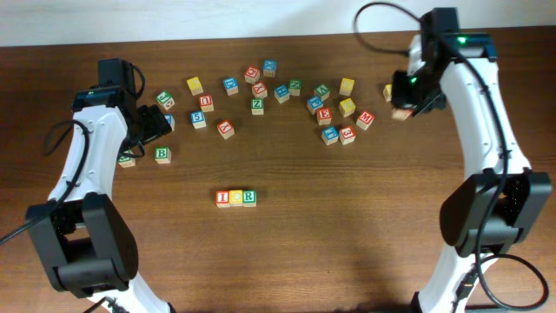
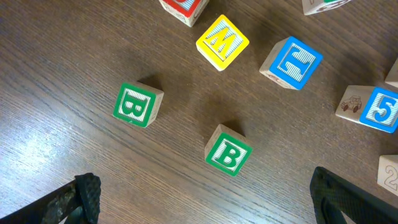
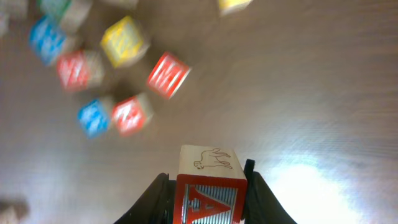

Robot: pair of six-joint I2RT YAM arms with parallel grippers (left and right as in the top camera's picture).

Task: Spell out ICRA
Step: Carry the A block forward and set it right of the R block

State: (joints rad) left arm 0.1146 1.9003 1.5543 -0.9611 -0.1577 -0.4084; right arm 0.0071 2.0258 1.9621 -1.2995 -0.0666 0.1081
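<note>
Three lettered blocks stand in a row at mid-table: I (image 1: 223, 198), C (image 1: 236, 197) and R (image 1: 249, 197). My right gripper (image 1: 405, 100) hangs at the far right, raised off the table, shut on a red A block (image 3: 208, 198) with an animal drawing on its side face; the same A block (image 1: 400, 113) shows under the gripper from overhead. My left gripper (image 1: 155, 123) is open at the far left, its fingers (image 2: 81, 198) wide apart over bare wood. Just ahead of the left gripper (image 2: 208, 208) lie two green B blocks (image 2: 227, 151) (image 2: 137, 104).
Several loose letter blocks lie scattered across the far half of the table (image 1: 287, 261), among them a red and blue cluster (image 1: 337, 134) left of the right gripper. A yellow block (image 2: 222, 42), a blue block (image 2: 291, 62) and a blue 5 block (image 2: 373, 109) lie beyond the B blocks.
</note>
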